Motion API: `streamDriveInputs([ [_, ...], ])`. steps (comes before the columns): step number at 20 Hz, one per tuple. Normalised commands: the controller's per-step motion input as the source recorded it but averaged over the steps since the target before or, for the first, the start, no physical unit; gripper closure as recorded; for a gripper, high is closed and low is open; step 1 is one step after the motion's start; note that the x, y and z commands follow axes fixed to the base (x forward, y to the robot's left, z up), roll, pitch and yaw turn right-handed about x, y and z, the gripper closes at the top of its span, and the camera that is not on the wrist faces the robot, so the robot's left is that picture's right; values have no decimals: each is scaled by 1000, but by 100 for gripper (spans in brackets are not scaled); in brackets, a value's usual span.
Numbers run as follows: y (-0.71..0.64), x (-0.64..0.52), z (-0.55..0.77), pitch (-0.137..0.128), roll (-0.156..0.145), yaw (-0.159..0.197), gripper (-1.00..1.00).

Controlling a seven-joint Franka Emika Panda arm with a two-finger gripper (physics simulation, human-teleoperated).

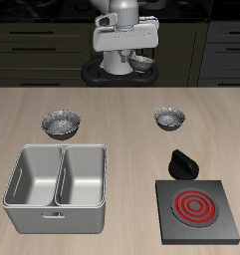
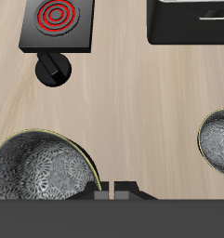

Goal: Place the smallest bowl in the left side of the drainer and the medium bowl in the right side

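My gripper [image 1: 132, 60] hangs high above the back of the table, shut on the rim of a crinkly silver bowl [image 1: 142, 64]. This bowl looks the smallest of the three and tilts beside the fingers. In the wrist view the gripper [image 2: 112, 191] has its fingers close together, and the held bowl [image 2: 39, 167] fills the space next to them. The medium bowl [image 1: 169, 120] sits on the table below, toward the stove side. The grey two-compartment drainer [image 1: 12, 189] stands near the front edge with both compartments empty; the wrist view shows only a corner of the drainer [image 2: 192, 23].
The largest bowl [image 1: 62, 123] [image 2: 216, 139] rests just behind the drainer. A black stove plate with red rings [image 1: 196, 207] [image 2: 59, 23] lies at the front. A black knob-like piece [image 1: 183, 162] [image 2: 53, 67] sits behind the stove plate.
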Motion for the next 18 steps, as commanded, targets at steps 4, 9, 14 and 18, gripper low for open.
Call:
streamDriveInputs([
  [4,-25,199,295,12,10,1,100],
  [9,-52,215,191,28,5,-29,100],
  [14,-68,234,147,27,-11,-11,100],
  [18,-130,264,154,40,-1,-26,100],
])
